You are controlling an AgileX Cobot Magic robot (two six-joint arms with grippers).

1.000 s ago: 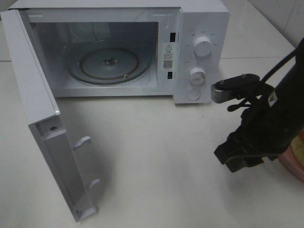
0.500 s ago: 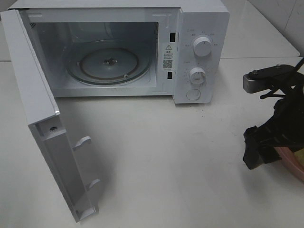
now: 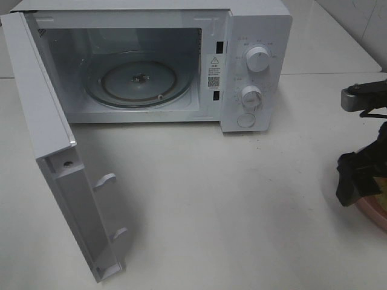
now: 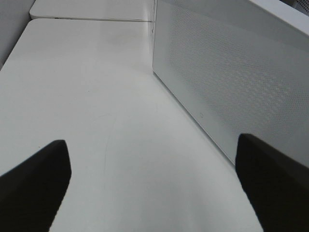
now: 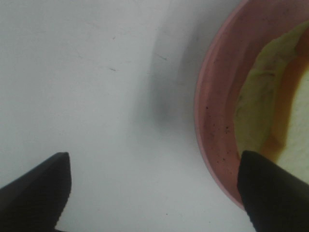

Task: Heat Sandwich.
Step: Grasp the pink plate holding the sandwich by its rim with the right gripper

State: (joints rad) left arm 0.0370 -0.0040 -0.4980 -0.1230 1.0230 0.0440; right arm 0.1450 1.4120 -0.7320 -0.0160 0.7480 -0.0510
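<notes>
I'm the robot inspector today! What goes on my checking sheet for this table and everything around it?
Surface: white table, smooth, a few faint marks.
Job's things: microwave with its door swung wide open; glass turntable has nothing on it; sandwich lies on the pink plate, far right in the high view.
Clutter: nothing seen.
Grippers: left tool open, holding nothing, above the table; right tool open, holding nothing, at the plate's rim.
Cables: dark cable by the right arm.
Surroundings: pale tiled wall behind the table.
</notes>
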